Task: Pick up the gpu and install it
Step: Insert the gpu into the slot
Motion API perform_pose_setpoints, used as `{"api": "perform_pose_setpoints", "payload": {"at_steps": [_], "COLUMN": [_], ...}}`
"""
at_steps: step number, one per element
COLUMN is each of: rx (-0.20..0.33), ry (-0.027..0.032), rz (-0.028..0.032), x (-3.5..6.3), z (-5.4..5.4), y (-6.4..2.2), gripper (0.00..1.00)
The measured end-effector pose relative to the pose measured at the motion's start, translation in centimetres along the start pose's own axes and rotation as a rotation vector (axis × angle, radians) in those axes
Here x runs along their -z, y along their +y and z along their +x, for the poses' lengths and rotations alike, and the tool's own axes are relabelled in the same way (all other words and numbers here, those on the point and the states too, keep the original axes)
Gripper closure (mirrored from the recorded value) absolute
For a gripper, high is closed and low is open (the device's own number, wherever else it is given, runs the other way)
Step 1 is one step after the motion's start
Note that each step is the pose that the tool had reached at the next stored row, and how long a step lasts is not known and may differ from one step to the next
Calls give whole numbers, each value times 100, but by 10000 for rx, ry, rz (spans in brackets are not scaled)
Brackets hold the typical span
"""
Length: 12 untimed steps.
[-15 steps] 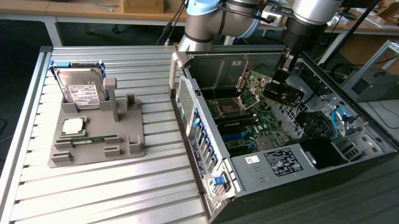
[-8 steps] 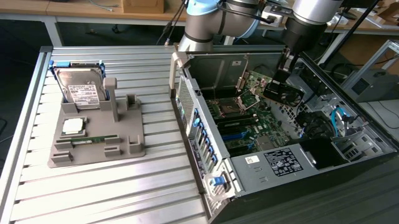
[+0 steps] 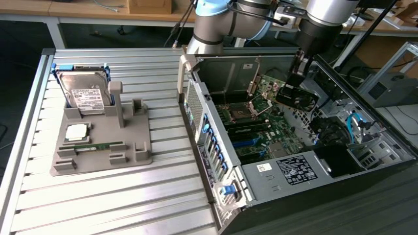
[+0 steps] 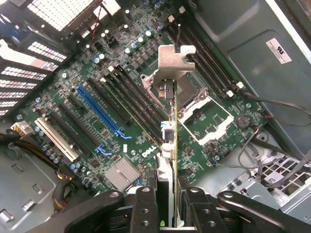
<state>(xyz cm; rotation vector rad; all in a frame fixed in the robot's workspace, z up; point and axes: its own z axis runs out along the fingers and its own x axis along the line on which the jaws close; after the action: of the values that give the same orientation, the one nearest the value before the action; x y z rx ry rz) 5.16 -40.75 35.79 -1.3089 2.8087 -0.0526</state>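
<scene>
Exterior view: the gripper point(image 3: 296, 81) holds the gpu point(image 3: 297, 98) in the air inside the open computer case point(image 3: 216, 147), above the motherboard point(image 3: 261, 132).

Wrist view: clamped edge-on, the gpu point(image 4: 171, 126) is apart from the blue slot point(image 4: 99, 109); its edge should be squared parallel to that slot.

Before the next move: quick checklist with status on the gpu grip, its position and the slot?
1. Grip: gripper shut on the gpu, the thin dark card with a silver metal end bracket: ok.
2. Card inside the open black tower case, over the green motherboard: ok.
3. Card seated: not ok, it hangs above the board.
4. Lined up with the long blue slot: not ok, the card runs at an angle to it and sits over the socket area.
5. Blue slot empty: ok.
6. Loose cables clear of the card's underside: cannot tell.
</scene>
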Motion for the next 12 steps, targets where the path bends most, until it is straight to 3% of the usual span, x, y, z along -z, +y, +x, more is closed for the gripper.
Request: {"api": "perform_pose_setpoints", "payload": {"at_steps": [12], "rx": [397], "ry": [-19], "rz": [-9], "x": [-2], "z": [0], "y": [0], "gripper": [73]}}
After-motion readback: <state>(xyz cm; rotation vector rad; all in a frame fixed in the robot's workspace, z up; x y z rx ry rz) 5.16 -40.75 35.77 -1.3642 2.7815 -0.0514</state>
